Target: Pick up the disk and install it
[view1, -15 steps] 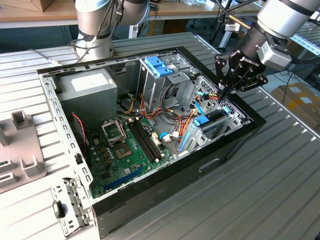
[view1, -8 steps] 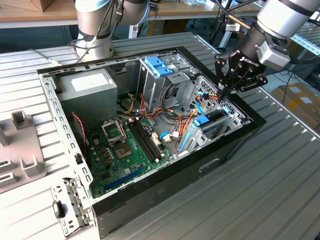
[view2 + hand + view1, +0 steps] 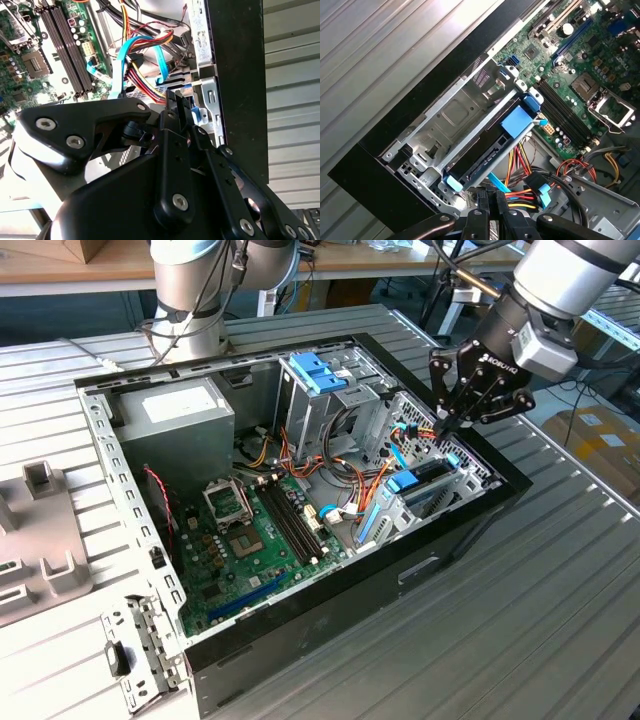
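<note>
The disk [image 3: 428, 473] lies inside the metal drive cage [image 3: 470, 465] at the side of the open computer case on the exterior view's right. It is a dark slab in a light-blue carrier, and its blue tab [image 3: 405, 481] faces the motherboard. In the first wrist view the disk [image 3: 487, 150] rests slanted in the cage [image 3: 445, 115]. My gripper [image 3: 443, 428] hangs just above the cage's cable end with something thin held. Its fingers [image 3: 482, 202] are nearly shut in both wrist views [image 3: 176, 100].
Bundled orange, red and blue cables [image 3: 405, 435] run right under the fingertips. The motherboard [image 3: 250, 530] covers the case floor, with a power supply [image 3: 175, 415] and a second bay with blue rails [image 3: 318, 370] behind it. The black case wall [image 3: 480, 530] borders the cage.
</note>
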`<state>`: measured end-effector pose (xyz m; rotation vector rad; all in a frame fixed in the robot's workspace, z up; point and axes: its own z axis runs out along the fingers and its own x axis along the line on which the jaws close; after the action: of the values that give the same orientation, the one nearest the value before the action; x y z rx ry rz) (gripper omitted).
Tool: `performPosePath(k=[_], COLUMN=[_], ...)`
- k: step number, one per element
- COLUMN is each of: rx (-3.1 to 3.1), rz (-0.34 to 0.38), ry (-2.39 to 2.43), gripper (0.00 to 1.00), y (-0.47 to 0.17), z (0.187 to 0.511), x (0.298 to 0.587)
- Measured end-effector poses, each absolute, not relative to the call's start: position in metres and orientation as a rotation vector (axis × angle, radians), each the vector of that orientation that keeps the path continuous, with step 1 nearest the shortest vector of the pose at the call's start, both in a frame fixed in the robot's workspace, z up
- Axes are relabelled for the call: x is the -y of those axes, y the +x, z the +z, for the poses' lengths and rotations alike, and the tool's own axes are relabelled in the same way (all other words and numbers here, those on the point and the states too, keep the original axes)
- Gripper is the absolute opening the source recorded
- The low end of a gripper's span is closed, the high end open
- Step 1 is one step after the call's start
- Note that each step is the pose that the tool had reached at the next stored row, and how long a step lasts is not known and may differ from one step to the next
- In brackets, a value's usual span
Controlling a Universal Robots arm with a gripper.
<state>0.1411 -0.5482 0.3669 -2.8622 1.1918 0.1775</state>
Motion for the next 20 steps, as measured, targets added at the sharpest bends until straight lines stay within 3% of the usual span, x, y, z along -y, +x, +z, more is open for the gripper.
performPosePath(k=[20], rx=[-1.280], rz=[0.175], ry=[-2.820], gripper=[0.17], y=[0.1411], z=[0.3658], x=[0.5482])
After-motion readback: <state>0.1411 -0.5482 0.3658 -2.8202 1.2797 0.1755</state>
